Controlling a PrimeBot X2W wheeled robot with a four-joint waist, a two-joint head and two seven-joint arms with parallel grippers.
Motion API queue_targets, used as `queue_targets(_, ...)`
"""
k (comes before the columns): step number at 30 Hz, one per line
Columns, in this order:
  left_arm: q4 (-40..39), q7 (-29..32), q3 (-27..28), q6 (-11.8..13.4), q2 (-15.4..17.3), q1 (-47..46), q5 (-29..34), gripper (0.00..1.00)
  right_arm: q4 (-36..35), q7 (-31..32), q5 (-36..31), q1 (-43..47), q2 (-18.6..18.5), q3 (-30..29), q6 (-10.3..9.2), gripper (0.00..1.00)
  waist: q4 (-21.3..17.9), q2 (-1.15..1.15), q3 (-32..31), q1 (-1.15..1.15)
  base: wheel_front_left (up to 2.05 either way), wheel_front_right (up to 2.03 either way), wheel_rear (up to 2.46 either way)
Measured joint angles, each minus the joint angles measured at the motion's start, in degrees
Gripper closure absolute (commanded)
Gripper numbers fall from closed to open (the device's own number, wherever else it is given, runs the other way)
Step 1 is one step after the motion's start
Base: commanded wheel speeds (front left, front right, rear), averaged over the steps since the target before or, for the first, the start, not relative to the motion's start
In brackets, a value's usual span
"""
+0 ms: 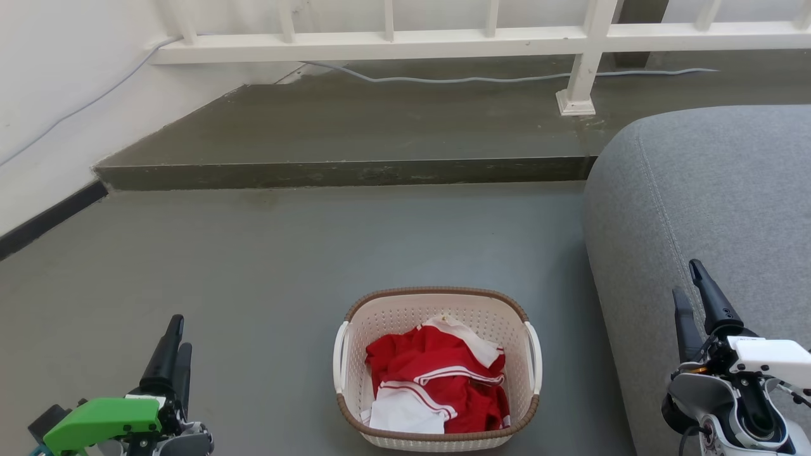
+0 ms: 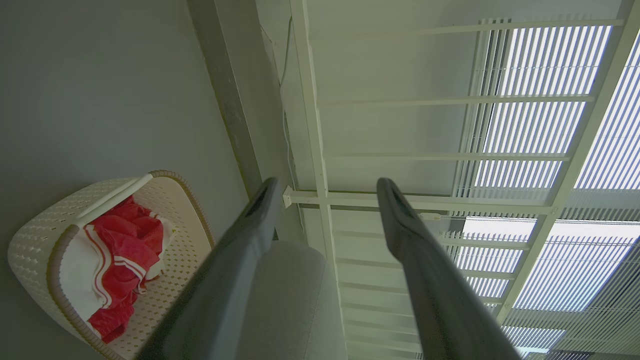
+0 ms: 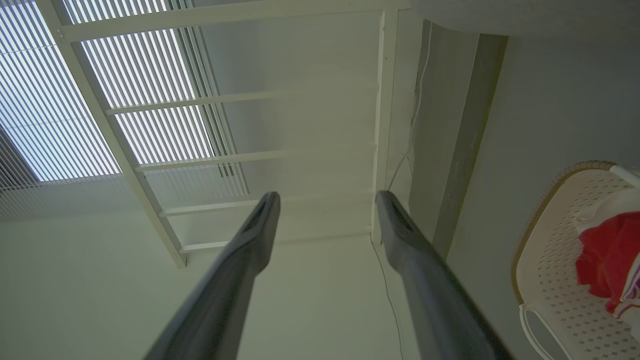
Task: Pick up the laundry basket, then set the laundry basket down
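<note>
While the laundry basket (image 1: 405, 316) sits on the grey floor (image 1: 285, 253) holding red and white clothes (image 1: 437, 373), left claw (image 1: 180, 332) released, well apart at its left, right claw (image 1: 687, 277) released, beside the sofa (image 1: 716, 190).

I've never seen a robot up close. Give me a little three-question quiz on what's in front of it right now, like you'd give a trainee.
1. True or false: the left claw is gripping the laundry basket.
2. What lies inside the laundry basket? A) red and white clothes B) blue towels C) nothing
3. Fill the blank: the big grey thing beside the right claw is a ____.

Key: 1 false, it stands open, apart from the laundry basket. 2 A. 3 sofa.
</note>
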Motion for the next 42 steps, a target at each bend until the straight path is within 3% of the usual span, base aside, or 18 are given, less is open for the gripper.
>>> queue_targets(15, -1.56, -3.49, -3.02, 0.00, 0.45, -0.38, 5.06, 0.00, -4.25, -2.22, -3.38, -0.14, -1.23, 1.97, 0.00, 0.00, -0.11, 0.00, 0.23, 0.00, 0.00, 0.00, 0.00)
queue_targets(29, -2.05, -6.09, -4.70, 0.00, 1.62, -1.43, 15.60, 0.00, -8.02, -6.48, -11.32, -0.24, -4.66, 7.24, 0.01, 0.00, -0.31, 0.00, 0.46, 0.00, 0.00, 0.00, 0.00)
queue_targets(42, -3.75, -8.66, -6.30, 0.77, 1.63, -2.24, 29.26, 0.00, -9.45, -9.58, -21.86, -0.52, -8.44, 11.83, 0.03, 0.00, -0.44, 0.00, 0.68, 0.00, 0.00, 0.00, 0.00)
